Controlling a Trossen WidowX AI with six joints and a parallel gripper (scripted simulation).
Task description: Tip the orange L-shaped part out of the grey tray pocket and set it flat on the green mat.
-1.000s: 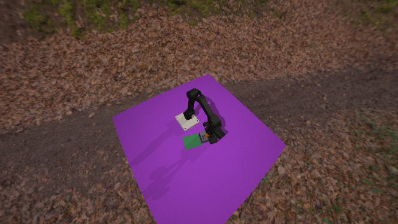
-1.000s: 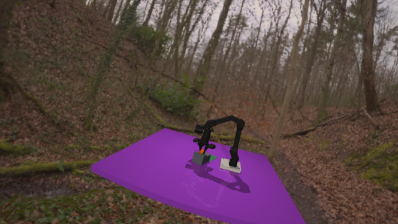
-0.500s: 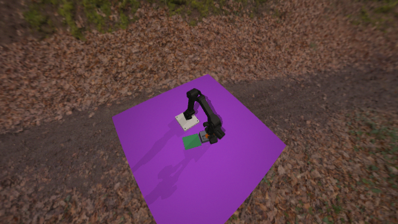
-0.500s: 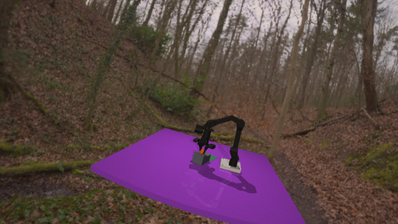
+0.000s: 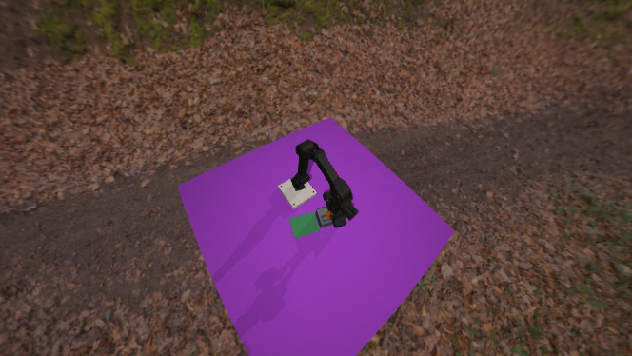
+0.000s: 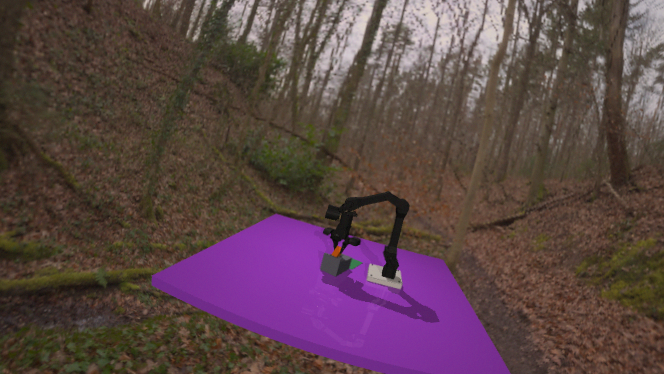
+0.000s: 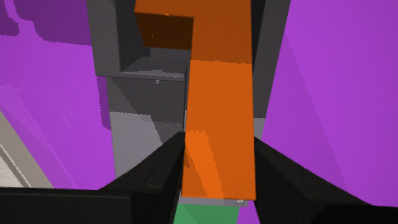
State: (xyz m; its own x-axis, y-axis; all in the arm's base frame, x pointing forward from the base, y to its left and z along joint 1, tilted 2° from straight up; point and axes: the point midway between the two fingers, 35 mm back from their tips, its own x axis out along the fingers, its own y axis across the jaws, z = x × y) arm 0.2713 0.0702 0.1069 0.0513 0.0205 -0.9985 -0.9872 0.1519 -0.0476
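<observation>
Clamped on the raised straight end of the orange L-shaped part (image 5: 328, 214) (image 6: 337, 251) (image 7: 220, 120) with the hand (image 6: 338, 250) (image 7: 215, 142), one finger against each long side. Tipped up out of the grey tray (image 5: 319, 218) (image 6: 330, 264) (image 7: 106, 50) at that end, with the L-shaped end apparently lower, in or over the pocket. To do the lift well: keep the squeeze firm and even, and draw upward along the part's slope at first, so as not to wedge the L-shaped end against the pocket walls. Best done slowly, with no sideways swing until fully clear of the tray's rim. After that, worth levelling the part top side up above the green mat (image 5: 305, 225) (image 6: 355, 263) (image 7: 207, 214), just beside the tray, then lowering until flat before letting go. Likely trouble: pivoting between the fingers, or dragging the tray along. Underneath everything, a smooth purple table (image 5: 381, 267) (image 6: 250, 280) (image 7: 330, 70), faintly reflective and crossed by long arm shadows. Near the tray, the white base plate (image 5: 294, 202) (image 6: 372, 275) (image 7: 15, 160) of the black arm (image 5: 328, 168) (image 6: 396, 225). Around the table, woodland: brown fallen leaves, a dark path, mossy patches and bare trunks under a pale sky.
</observation>
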